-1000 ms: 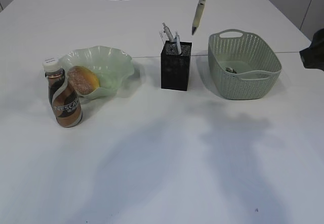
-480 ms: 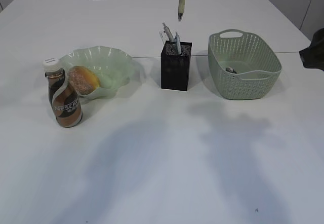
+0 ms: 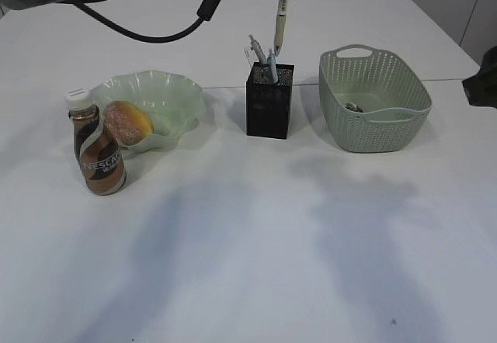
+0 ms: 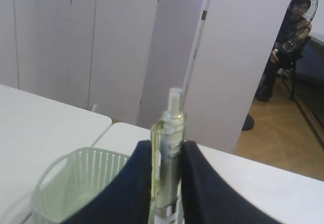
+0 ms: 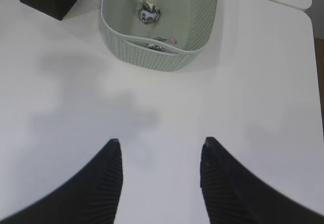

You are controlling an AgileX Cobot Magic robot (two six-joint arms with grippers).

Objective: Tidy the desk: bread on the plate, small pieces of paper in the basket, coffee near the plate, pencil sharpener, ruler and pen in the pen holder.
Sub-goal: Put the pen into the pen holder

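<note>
Pen [image 3: 281, 15] hangs nearly upright over the black mesh pen holder [image 3: 269, 101], its tip down at the holder's mouth beside the items already standing inside; whether the tip has passed the rim cannot be told. In the left wrist view the left gripper [image 4: 165, 183] has its two dark fingers [image 4: 136, 183] pressed against either side of the pale, translucent barrel, so the pen is pinched firmly between them. Its capped end pokes up above the fingertips.

The right gripper [image 5: 159, 148] hovers above bare tabletop near the right edge of the table [image 3: 256, 242], its fingers [image 5: 114, 168] spread wide apart and holding nothing.

The holder stands toward the back of the table, about midway between the left and right edges. Just to its right sits the green woven basket [image 3: 404, 114], with crumpled paper scraps [image 5: 149, 11] lying on its floor. Toward the left edge, the wavy green plate [image 3: 175, 98] carries the bread [image 3: 128, 122]. The coffee bottle [image 3: 99, 153] stands upright just in front of the plate's left side, close against it.

The bottle's brown label reads "NESCAFÉ" in white letters, running at a slant. Small dark print runs along the pen's barrel but is too small to read.
</note>
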